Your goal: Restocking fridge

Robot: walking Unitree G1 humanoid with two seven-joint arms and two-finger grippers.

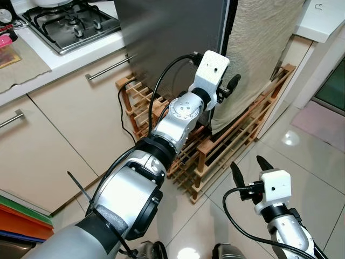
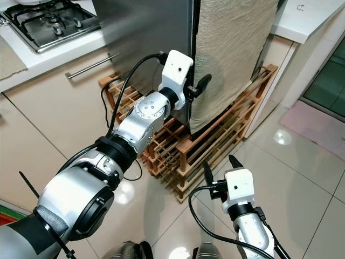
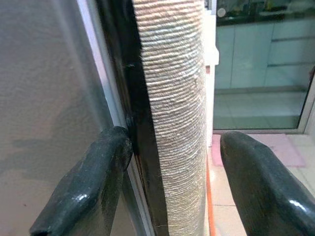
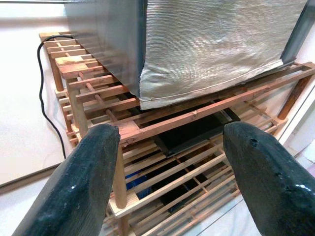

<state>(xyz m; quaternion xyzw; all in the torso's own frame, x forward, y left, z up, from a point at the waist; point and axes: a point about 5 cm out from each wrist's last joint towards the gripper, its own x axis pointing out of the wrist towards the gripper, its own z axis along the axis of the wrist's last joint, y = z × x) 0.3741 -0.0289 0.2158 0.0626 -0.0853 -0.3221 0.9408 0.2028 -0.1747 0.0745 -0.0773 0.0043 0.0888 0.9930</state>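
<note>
Left gripper (image 3: 172, 162) straddles the cloth-covered fridge door (image 3: 172, 88) edge, fingers apart

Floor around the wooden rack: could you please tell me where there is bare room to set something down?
The tiled floor right of the wooden rack is bare, out to the pink mat; the right gripper hangs above it, jaws open. It is crowded at the fridge edge, where the left gripper straddles the door's cloth cover. The rack's lower slats hold dark items.

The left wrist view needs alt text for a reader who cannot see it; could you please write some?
The left pincer is open, its fingers straddling the edge of a fridge door draped in a ribbed beige cloth. A pale tiled floor lies beyond.
</note>
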